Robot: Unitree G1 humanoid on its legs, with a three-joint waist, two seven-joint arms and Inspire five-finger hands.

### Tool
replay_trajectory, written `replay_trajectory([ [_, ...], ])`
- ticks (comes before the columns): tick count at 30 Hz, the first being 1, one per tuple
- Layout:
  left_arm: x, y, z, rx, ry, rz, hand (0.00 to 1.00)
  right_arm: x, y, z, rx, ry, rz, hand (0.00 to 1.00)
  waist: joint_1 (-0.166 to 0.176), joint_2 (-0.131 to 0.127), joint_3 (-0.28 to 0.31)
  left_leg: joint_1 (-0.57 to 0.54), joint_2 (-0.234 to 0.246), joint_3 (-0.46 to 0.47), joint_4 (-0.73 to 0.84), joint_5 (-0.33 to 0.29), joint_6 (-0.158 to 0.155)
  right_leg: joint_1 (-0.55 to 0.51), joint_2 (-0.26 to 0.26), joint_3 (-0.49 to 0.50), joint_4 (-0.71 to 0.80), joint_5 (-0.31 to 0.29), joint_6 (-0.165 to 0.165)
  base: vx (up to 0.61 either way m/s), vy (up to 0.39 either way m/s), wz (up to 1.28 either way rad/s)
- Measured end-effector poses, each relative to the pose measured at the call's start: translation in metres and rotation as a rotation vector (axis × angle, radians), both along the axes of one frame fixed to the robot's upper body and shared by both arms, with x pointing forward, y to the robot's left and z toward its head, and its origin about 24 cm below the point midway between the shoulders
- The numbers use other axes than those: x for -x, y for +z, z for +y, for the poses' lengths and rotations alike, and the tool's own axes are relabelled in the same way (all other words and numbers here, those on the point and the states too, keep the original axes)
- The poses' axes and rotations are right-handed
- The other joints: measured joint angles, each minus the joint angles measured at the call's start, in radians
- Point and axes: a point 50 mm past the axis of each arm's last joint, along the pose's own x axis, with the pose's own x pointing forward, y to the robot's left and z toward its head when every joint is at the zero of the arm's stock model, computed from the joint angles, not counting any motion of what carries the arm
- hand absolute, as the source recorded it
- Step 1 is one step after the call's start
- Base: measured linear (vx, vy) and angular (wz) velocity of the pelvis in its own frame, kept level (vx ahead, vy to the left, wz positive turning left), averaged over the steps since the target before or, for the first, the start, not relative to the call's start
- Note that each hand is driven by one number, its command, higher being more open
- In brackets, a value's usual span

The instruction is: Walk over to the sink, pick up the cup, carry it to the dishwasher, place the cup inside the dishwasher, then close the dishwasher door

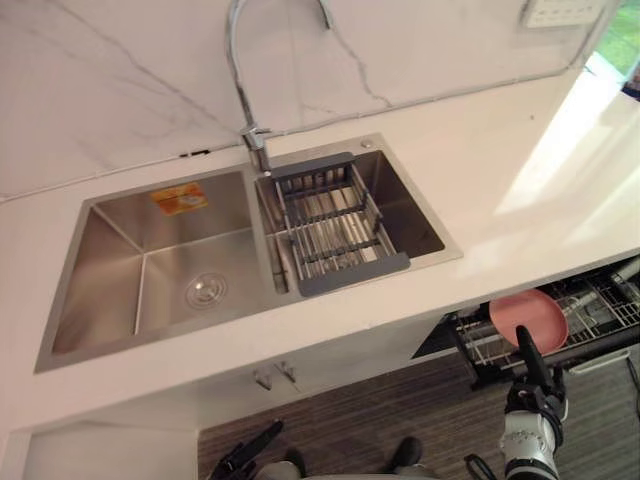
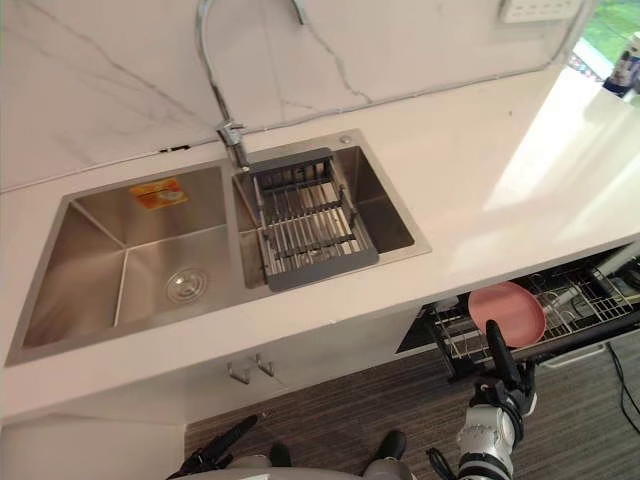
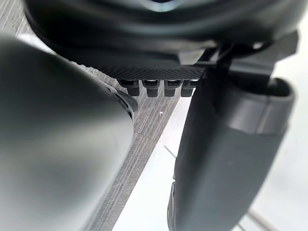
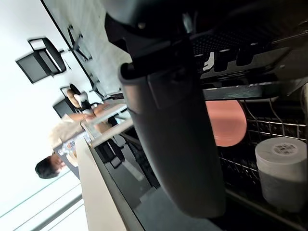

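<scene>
White cup (image 4: 281,172) is being held by dishwasher rack (image 1: 600,310), just beyond straight, released fingers of right hand (image 1: 535,385), beside pink plate (image 1: 528,318); door probably being approached next. Left hand (image 1: 248,458) is being held relaxed, empty.

right hand (image 1: 535,392): below-right of sink (image 1: 100,270), forearm upright, fingers straight, pointing up | left hand (image 1: 248,455): low below sink, fingers relaxed

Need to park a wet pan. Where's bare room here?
Free: the left basin, bare but for its drain; the countertop right of the sink, up to the wall. Crowded: the right basin under the drain rack; the dishwasher rack with its pink plate.
</scene>
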Motion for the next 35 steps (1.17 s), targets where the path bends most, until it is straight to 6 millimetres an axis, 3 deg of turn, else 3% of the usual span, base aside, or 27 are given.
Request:
replay_trajectory([
  [2, 0.005, -0.001, -0.002, 0.013, -0.007, 0.003, 1.00, -0.014, 0.011, -0.004, -0.008, 0.025, -0.068, 1.00, 0.004, 0.015, 0.014, -0.030, 0.003, -0.025, 0.006, -0.002, -0.004, -0.006, 0.000, -0.030, 0.001, 0.001, -0.001, -0.14, -0.027, 0.30],
  [4, 0.010, -0.002, 0.000, 0.012, -0.028, 0.009, 1.00, -0.035, 0.025, -0.003, -0.045, 0.043, -0.196, 1.00, 0.031, 0.020, 0.023, -0.073, 0.008, -0.033, 0.004, 0.006, -0.002, -0.045, 0.001, -0.050, 0.006, 0.019, -0.030, -0.11, -0.033, 0.12],
  [9, 0.001, -0.001, -0.004, 0.020, -0.028, -0.042, 1.00, -0.050, 0.036, 0.013, -0.082, 0.123, -0.360, 1.00, 0.039, 0.034, 0.050, -0.105, 0.033, -0.035, -0.022, 0.048, -0.002, -0.101, 0.017, -0.052, 0.043, 0.010, -0.062, -0.06, -0.031, -0.02],
  [13, -0.002, 0.000, -0.004, 0.016, -0.020, -0.061, 1.00, -0.052, 0.040, 0.028, -0.057, 0.234, -0.378, 1.00, 0.039, 0.034, 0.054, -0.106, 0.047, -0.020, -0.015, 0.051, -0.005, -0.115, 0.025, -0.043, 0.063, -0.004, -0.077, -0.03, -0.005, -0.10],
  [16, -0.004, 0.001, -0.006, 0.035, 0.041, -0.089, 1.00, -0.037, 0.021, 0.047, -0.063, 0.360, -0.302, 1.00, 0.040, 0.031, 0.054, -0.096, 0.053, -0.012, -0.010, 0.051, -0.006, -0.110, 0.034, -0.037, 0.061, -0.007, -0.082, 0.00, 0.005, -0.05],
  [17, -0.005, 0.001, -0.009, 0.051, 0.086, -0.110, 1.00, -0.024, 0.004, 0.056, -0.067, 0.418, -0.229, 1.00, 0.042, 0.030, 0.053, -0.093, 0.055, -0.011, -0.011, 0.051, -0.006, -0.106, 0.037, -0.036, 0.059, -0.008, -0.083, 0.00, 0.000, 0.00],
  [19, -0.006, 0.001, -0.012, 0.070, 0.137, -0.128, 1.00, 0.006, -0.029, 0.074, -0.129, 0.457, -0.084, 1.00, 0.047, 0.021, 0.054, -0.085, 0.057, -0.010, -0.011, 0.050, -0.007, -0.097, 0.040, -0.036, 0.058, -0.012, -0.081, 0.02, 0.013, 0.00],
  [22, -0.007, 0.002, -0.016, 0.063, 0.162, -0.156, 1.00, 0.070, -0.081, 0.106, -0.346, 0.425, 0.232, 1.00, 0.063, 0.011, 0.048, -0.069, 0.053, -0.003, -0.009, 0.039, 0.002, -0.094, 0.024, -0.037, 0.097, -0.033, -0.068, 0.05, 0.052, -0.04],
  [24, -0.008, 0.002, -0.013, 0.059, 0.147, -0.171, 1.00, 0.078, -0.083, 0.101, -0.332, 0.386, 0.264, 1.00, 0.061, -0.003, 0.045, -0.055, 0.043, -0.013, -0.005, 0.036, 0.006, -0.085, -0.006, -0.045, 0.149, -0.056, -0.055, 0.05, 0.095, 0.17],
  [26, -0.002, 0.003, -0.005, 0.060, 0.136, -0.178, 1.00, 0.094, -0.087, 0.099, -0.299, 0.331, 0.341, 1.00, 0.061, -0.034, 0.028, -0.019, 0.027, -0.015, -0.005, 0.023, 0.012, -0.081, -0.066, -0.043, 0.266, -0.112, -0.030, 0.06, 0.088, 0.27],
  [27, 0.003, 0.003, 0.000, 0.062, 0.129, -0.172, 1.00, 0.107, -0.089, 0.096, -0.293, 0.282, 0.375, 1.00, 0.061, -0.055, 0.015, 0.001, 0.015, -0.018, 0.004, 0.003, 0.017, -0.093, -0.121, -0.023, 0.389, -0.143, -0.008, 0.01, 0.041, 0.19],
  [28, 0.006, 0.002, 0.003, 0.058, 0.109, -0.152, 1.00, 0.112, -0.087, 0.087, -0.279, 0.235, 0.374, 1.00, 0.056, -0.063, 0.007, 0.016, 0.009, -0.023, 0.023, -0.014, 0.025, -0.149, -0.179, 0.079, 0.560, -0.149, -0.015, 0.00, 0.072, 0.21],
  [29, 0.007, 0.003, 0.006, 0.050, 0.091, -0.143, 1.00, 0.111, -0.086, 0.083, -0.267, 0.222, 0.367, 1.00, 0.052, -0.069, 0.000, 0.016, 0.006, -0.028, 0.037, -0.024, 0.027, -0.191, -0.201, 0.151, 0.667, -0.150, -0.033, -0.03, 0.021, 0.27],
  [30, 0.008, 0.004, 0.014, 0.027, 0.058, -0.132, 1.00, 0.112, -0.086, 0.085, -0.264, 0.233, 0.380, 1.00, 0.047, -0.099, -0.008, 0.019, 0.004, -0.046, 0.055, -0.033, 0.025, -0.253, -0.206, 0.288, 0.809, -0.117, -0.046, -0.01, -0.041, 0.46],
  [31, 0.005, 0.005, 0.021, 0.009, 0.038, -0.130, 1.00, 0.114, -0.089, 0.092, -0.273, 0.247, 0.402, 1.00, 0.040, -0.116, -0.014, 0.021, 0.007, -0.072, 0.053, -0.033, 0.025, -0.270, -0.182, 0.373, 0.838, -0.094, -0.019, 0.01, -0.098, 0.53],
  [33, 0.003, 0.006, 0.025, 0.003, 0.038, -0.132, 1.00, 0.116, -0.092, 0.099, -0.271, 0.297, 0.454, 1.00, 0.042, -0.128, -0.026, 0.033, 0.026, -0.082, 0.023, -0.025, 0.027, -0.259, -0.137, 0.437, 0.823, -0.092, -0.015, 0.06, -0.126, 0.39],
  [35, 0.003, 0.006, 0.025, 0.009, 0.041, -0.122, 1.00, 0.116, -0.092, 0.100, -0.228, 0.381, 0.502, 1.00, 0.037, -0.121, -0.029, 0.040, 0.037, -0.107, -0.002, -0.006, 0.019, -0.242, -0.097, 0.474, 0.785, -0.108, -0.003, 0.05, -0.107, 0.20],
])
